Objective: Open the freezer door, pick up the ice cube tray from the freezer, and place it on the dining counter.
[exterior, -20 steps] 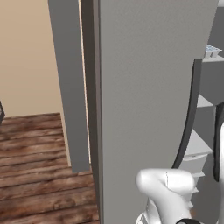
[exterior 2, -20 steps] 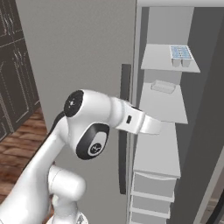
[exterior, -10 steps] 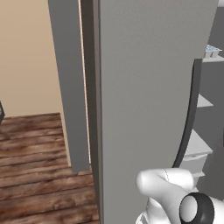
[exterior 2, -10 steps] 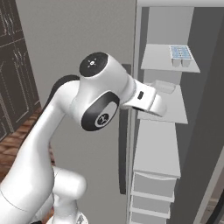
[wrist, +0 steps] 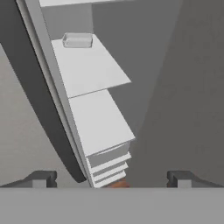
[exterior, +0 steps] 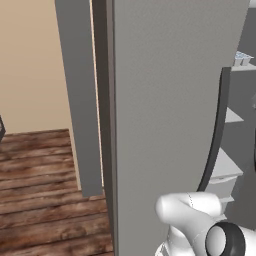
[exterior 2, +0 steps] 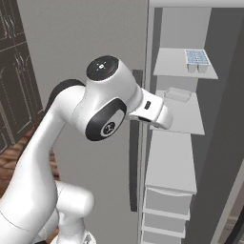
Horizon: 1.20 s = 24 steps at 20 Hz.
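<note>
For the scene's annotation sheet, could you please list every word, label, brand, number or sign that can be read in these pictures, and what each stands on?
None: no readable text.
The freezer door, the freezer shelves, the ice cube tray and the small clear box are plain.
The arm's joint cap bears tiny marks, too small to read.

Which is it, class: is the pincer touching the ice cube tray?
Apart. The right base view shows the ice cube tray on the top shelf, while the open pincer hangs well below it.

Raised and swung up over the last second: elbow joint now high beside the freezer door, forearm reaching further toward the open freezer, wrist nearer the shelves.
</note>
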Available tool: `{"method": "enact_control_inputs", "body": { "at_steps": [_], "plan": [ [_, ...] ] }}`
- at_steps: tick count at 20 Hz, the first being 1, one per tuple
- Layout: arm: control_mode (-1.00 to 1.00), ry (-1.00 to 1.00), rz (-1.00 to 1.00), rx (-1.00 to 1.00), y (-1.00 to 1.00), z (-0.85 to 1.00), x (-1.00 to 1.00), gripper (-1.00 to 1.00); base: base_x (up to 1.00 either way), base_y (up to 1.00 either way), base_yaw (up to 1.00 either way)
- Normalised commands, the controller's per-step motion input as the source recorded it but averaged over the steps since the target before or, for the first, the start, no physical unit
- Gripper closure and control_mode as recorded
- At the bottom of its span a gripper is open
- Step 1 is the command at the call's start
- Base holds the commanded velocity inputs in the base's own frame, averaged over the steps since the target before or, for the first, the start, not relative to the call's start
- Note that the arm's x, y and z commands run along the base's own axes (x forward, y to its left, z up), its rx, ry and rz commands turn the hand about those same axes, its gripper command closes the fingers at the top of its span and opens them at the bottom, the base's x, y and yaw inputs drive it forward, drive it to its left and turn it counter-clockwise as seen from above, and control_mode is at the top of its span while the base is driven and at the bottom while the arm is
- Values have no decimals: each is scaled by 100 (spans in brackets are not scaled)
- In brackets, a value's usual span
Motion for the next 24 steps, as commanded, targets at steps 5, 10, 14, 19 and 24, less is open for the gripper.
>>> {"method": "enact_control_inputs", "body": {
  "at_steps": [5,10,14,19,24],
  "plan": [
    [-100,0,4,0,10,-31,23,-100,0,0,0],
    [100,0,6,1,0,-10,22,-100,1,0,0],
    [100,0,0,0,0,0,0,-100,0,-52,0],
    [100,0,0,0,0,0,0,-100,0,-78,0],
    [100,0,0,0,0,0,0,-100,13,-44,0]
  ]
}}
